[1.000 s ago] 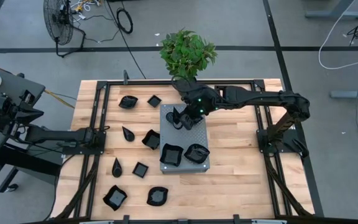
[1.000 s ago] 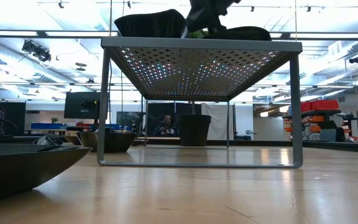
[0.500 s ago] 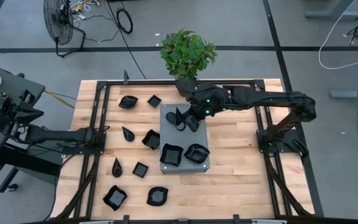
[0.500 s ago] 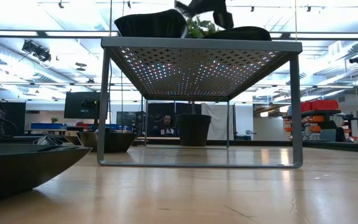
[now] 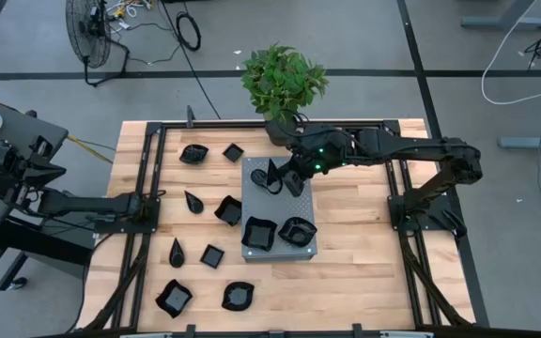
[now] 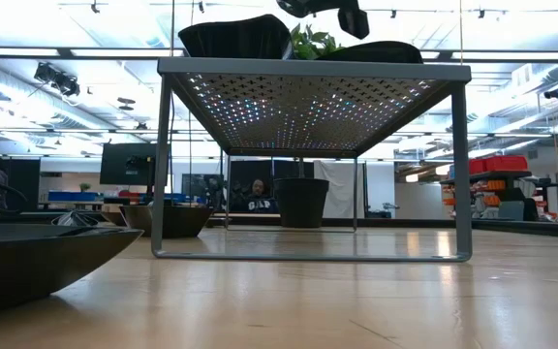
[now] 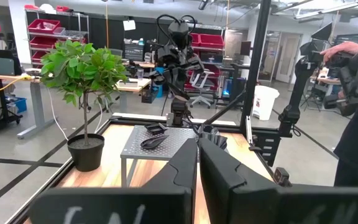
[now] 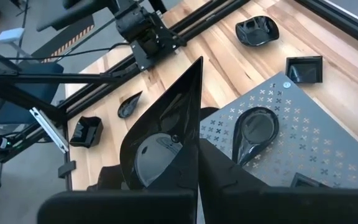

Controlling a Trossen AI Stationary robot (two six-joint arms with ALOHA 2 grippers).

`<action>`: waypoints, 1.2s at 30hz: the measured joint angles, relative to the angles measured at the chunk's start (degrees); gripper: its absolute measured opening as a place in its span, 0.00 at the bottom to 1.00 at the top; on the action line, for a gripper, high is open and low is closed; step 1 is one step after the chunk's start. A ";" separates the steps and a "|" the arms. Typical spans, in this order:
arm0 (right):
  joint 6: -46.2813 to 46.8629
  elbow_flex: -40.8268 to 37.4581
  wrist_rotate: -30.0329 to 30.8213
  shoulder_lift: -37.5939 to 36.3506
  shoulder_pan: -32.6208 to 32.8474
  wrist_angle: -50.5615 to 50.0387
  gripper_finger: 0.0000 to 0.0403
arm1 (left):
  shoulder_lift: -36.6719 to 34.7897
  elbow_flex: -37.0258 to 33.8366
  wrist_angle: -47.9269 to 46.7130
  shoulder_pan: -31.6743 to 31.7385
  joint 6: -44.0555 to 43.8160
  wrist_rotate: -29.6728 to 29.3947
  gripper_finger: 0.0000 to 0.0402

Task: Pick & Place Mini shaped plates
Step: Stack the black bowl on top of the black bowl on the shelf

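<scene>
My right gripper (image 5: 286,178) hangs over the far part of the grey perforated slab (image 5: 276,202), shut on a glossy black teardrop plate (image 8: 160,130). A second teardrop plate (image 8: 257,130) lies flat on the slab below it. A square plate (image 5: 257,233) and a wavy-edged plate (image 5: 296,230) sit on the slab's near end, and both show in the low view (image 6: 235,37). Several more black plates lie on the wood left of the slab, such as a square one (image 5: 228,210). My left gripper (image 5: 154,200) waits shut at the table's left. My right gripper pinches the teardrop plate at its broad end (image 8: 179,158). One finger (image 8: 219,171) shows against the plate's outer side; the other shows too, beside the plate. The plate stands on edge, its pointed tip (image 8: 197,65) reaching out past the fingertips, lifted clear of the slab.
A potted plant (image 5: 285,80) stands at the table's far edge, just behind the slab. Black frame rails (image 5: 148,188) run along both table sides. The slab stands on legs (image 6: 161,165) above the wood. A person (image 7: 356,93) stands beyond the table.
My right gripper has risen from just above the slab's top and drifted a little toward the table's right edge.
</scene>
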 joint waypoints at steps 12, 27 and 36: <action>12.48 -5.20 3.58 -0.70 0.00 15.01 0.00 | 0.00 -0.01 0.01 0.00 0.00 0.00 0.06; 65.86 -26.14 15.51 -1.62 0.30 52.42 0.00 | -0.02 0.02 0.02 0.00 0.01 0.00 0.06; 76.11 -26.64 21.57 -1.60 0.45 54.21 0.00 | -0.02 0.02 0.01 -0.01 0.00 0.00 0.06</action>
